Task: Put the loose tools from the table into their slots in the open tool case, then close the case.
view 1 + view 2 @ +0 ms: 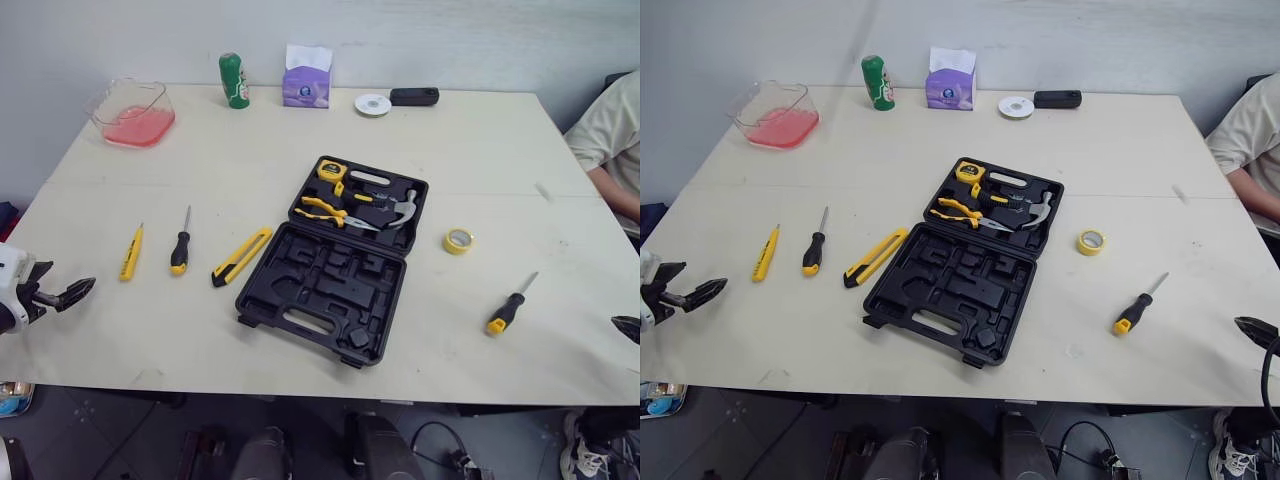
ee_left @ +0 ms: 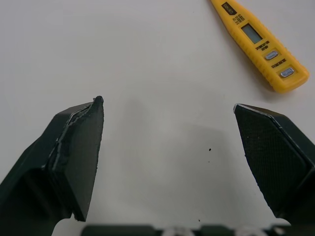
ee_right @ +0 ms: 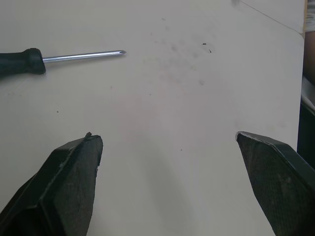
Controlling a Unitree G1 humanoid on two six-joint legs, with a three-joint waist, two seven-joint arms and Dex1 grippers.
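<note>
The black tool case (image 1: 262,303) lies open mid-table; its far half holds a tape measure (image 1: 332,170), pliers (image 1: 325,211) and a hammer (image 1: 398,210), its near half is bare moulded slots. Left of it lie a yellow utility knife (image 1: 241,256), a black-and-yellow screwdriver (image 1: 181,243) and a yellow tester pen (image 1: 131,252). To the right are a yellow tape roll (image 1: 458,241) and a second screwdriver (image 1: 511,306). My left gripper (image 1: 60,293) hangs open at the table's left front edge, near the tester pen (image 2: 261,44). My right gripper (image 3: 165,135) is open over bare table beside that screwdriver's shaft (image 3: 81,56).
Along the far edge stand a clear container with pink contents (image 1: 134,112), a green can (image 1: 234,80), a purple tissue pack (image 1: 306,78), a white disc (image 1: 372,104) and a black device (image 1: 414,96). A person's arm and pale sleeve (image 1: 610,140) reach in at the right.
</note>
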